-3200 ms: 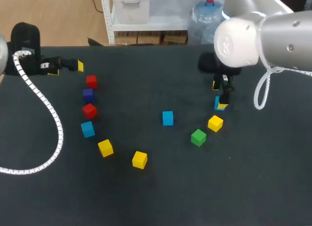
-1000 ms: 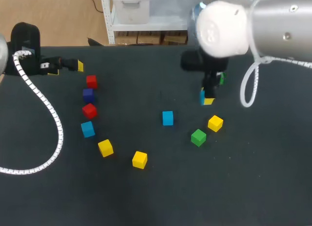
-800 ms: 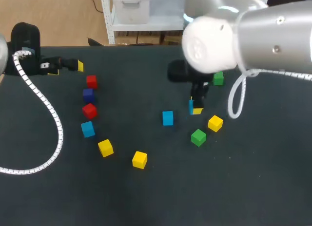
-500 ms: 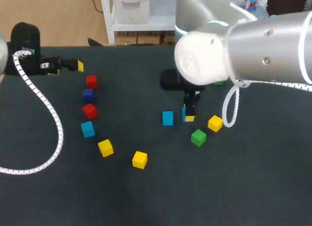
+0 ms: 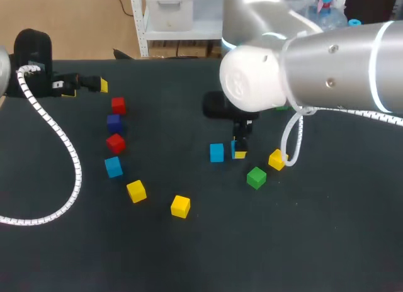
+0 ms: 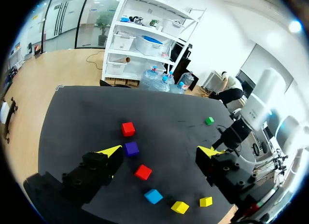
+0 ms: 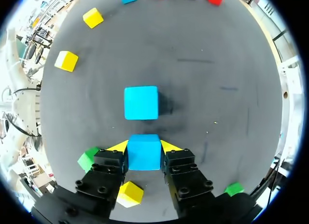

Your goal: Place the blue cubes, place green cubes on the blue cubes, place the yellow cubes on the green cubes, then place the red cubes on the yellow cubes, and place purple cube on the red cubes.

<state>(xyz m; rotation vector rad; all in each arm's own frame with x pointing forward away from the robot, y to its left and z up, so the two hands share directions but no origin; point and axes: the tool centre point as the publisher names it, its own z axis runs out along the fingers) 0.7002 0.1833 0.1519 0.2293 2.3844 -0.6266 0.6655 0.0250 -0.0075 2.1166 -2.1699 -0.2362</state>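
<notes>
Bright even light, seemingly from overhead, casts soft short shadows on the table [image 5: 189, 254].

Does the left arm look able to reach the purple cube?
Probably yes: the left gripper is open and empty, and the purple cube lies uncovered nearby, though red cubes flank it closely.

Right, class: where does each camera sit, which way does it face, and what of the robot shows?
Head view: above and behind, looking down on the table; left arm, right arm show.
Left wrist view: on the left arm, facing across the table; open left gripper shows.
Right wrist view: on the right arm, facing down; right gripper clamps the held blue cube.
Shared: head and right wrist views show the loose blue cube.
</notes>
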